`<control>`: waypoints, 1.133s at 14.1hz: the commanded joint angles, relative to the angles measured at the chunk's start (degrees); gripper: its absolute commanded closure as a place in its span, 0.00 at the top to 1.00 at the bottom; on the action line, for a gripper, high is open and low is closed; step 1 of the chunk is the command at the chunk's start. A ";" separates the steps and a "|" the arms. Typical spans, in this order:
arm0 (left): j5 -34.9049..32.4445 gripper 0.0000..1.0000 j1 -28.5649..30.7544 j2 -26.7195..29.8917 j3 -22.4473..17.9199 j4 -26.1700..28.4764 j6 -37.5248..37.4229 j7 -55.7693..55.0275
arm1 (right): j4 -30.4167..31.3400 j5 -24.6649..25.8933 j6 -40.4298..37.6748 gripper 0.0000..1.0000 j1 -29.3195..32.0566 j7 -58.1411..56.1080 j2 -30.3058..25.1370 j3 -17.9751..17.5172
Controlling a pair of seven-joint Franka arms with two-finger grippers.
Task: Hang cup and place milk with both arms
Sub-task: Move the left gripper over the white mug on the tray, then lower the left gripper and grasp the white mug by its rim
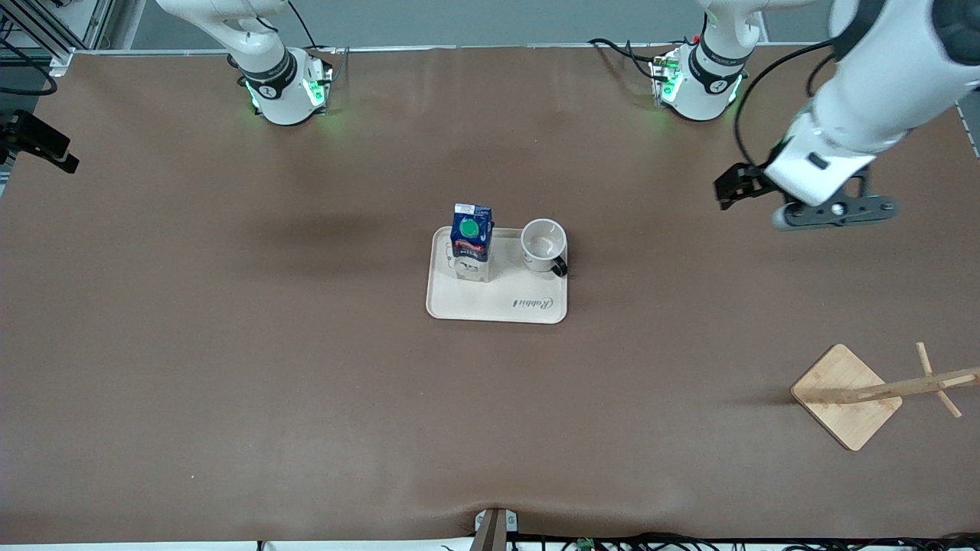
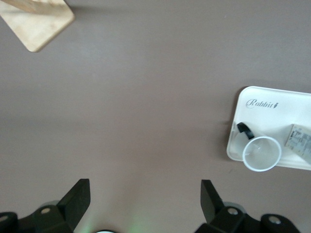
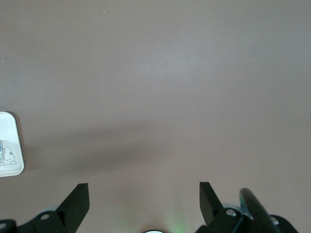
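The cup [image 1: 543, 243] is a white mug with a black handle. It stands upright on a cream tray [image 1: 498, 308] at the table's middle, and also shows in the left wrist view [image 2: 262, 153]. The milk [image 1: 471, 237] stands on the same tray beside the cup, toward the right arm's end; its edge shows in the left wrist view [image 2: 301, 141]. My left gripper [image 1: 834, 213] [image 2: 146, 194] is open and empty, up over bare table toward the left arm's end. My right gripper [image 3: 145, 194] is open and empty over bare table, at the left edge of the front view.
A wooden mug rack with a square base [image 1: 846, 394] [image 2: 36, 19] and pegs stands near the front camera at the left arm's end. The tray's corner [image 3: 7, 141] shows in the right wrist view. A brown mat covers the table.
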State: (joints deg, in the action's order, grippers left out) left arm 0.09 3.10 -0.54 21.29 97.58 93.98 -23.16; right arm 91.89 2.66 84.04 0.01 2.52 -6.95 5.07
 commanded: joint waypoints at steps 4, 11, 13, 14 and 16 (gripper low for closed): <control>0.35 1.00 -0.46 -3.66 10.42 7.80 12.09 -21.36 | -1.62 0.42 -0.90 1.00 0.26 0.21 0.80 -0.06; -7.20 1.00 -10.91 -14.82 11.76 11.32 23.17 -44.93 | -1.62 0.42 -0.99 1.00 0.61 0.21 0.89 -0.06; -9.31 0.93 -12.41 -18.08 11.84 11.76 24.84 -50.90 | -1.62 0.33 -0.99 1.00 0.61 0.21 0.97 -0.06; -10.80 0.89 -13.20 -18.96 11.76 12.37 25.02 -53.37 | -1.62 0.33 -0.90 1.00 0.70 0.21 0.89 0.03; -12.57 0.85 -13.91 -20.81 11.84 13.51 26.07 -56.45 | -1.62 0.33 -0.90 1.00 0.70 0.21 0.97 0.03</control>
State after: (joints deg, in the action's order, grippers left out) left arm -10.41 -10.45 -20.18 32.93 110.10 118.44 -76.17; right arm 91.86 2.66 83.96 0.14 2.52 -6.87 5.30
